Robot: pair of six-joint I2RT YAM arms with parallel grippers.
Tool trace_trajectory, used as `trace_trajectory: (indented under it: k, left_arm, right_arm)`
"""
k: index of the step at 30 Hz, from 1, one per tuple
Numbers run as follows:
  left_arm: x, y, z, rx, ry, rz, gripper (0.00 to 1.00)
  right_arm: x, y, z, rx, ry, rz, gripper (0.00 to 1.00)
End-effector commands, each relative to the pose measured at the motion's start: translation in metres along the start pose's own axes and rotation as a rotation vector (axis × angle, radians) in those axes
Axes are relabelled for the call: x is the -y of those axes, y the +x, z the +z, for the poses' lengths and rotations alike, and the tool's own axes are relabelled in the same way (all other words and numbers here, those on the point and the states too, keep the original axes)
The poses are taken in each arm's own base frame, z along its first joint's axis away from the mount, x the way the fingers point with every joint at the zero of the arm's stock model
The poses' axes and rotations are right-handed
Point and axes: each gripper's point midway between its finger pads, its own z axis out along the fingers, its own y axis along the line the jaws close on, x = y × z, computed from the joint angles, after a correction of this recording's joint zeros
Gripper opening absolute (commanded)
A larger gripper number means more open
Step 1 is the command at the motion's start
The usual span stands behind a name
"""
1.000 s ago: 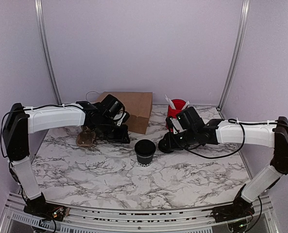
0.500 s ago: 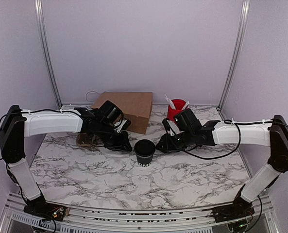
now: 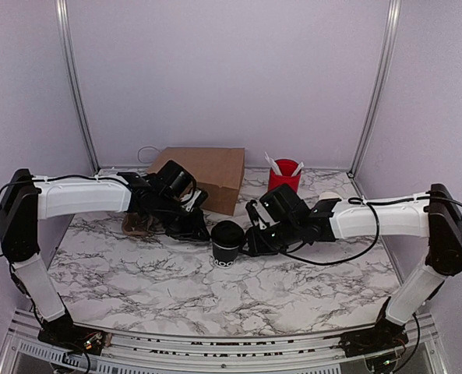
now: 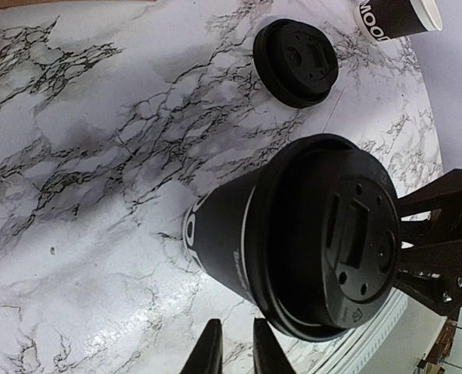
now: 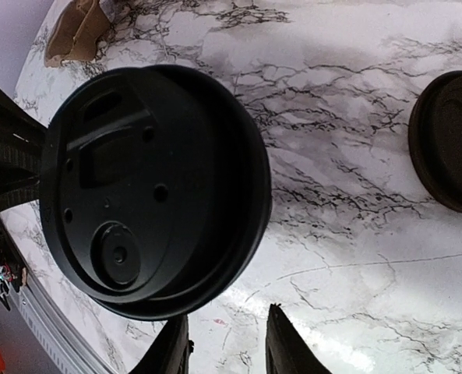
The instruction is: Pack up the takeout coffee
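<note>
The takeout coffee is a small black paper cup with white lettering, standing mid-table with a black lid on it. It fills the left wrist view and the right wrist view. My left gripper is just left of the cup, its jaws a narrow gap apart with nothing between them. On the cup's right side is my right gripper, open and empty, with the lid's rim just beyond its fingertips.
A brown paper bag lies at the back. A red cup with white sticks stands beside it. A spare black lid and a second black cup lie behind the right arm. Crumpled brown paper sits left.
The right gripper has closed in on the cup, the right arm swinging left and the left moving only slightly. The cup has shifted slightly to the left.
</note>
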Motion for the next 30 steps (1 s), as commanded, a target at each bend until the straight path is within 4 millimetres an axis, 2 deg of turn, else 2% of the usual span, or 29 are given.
trace_trajectory:
  k: [1,7,15,18,30]
  left_arm:
    - [0.007,-0.004,-0.017,0.034,0.018,0.022,0.14]
    - [0.007,-0.004,-0.02,0.038,0.018,0.021,0.14]
    - [0.006,-0.003,-0.022,0.041,0.011,0.021,0.14]
    - [0.006,-0.004,-0.023,0.045,0.01,0.02,0.14]
    - [0.002,-0.008,-0.021,0.053,-0.009,0.015,0.14]
  right_arm:
    - [0.001,-0.019,-0.015,0.054,0.036,0.013,0.33]
    - [0.006,-0.021,-0.022,0.06,0.033,0.021,0.33]
    - [-0.008,-0.028,-0.028,0.086,-0.054,0.037,0.33]
    - [-0.002,-0.042,-0.031,0.119,-0.073,0.064,0.32]
    - [-0.002,-0.062,-0.02,0.14,-0.118,0.077,0.32]
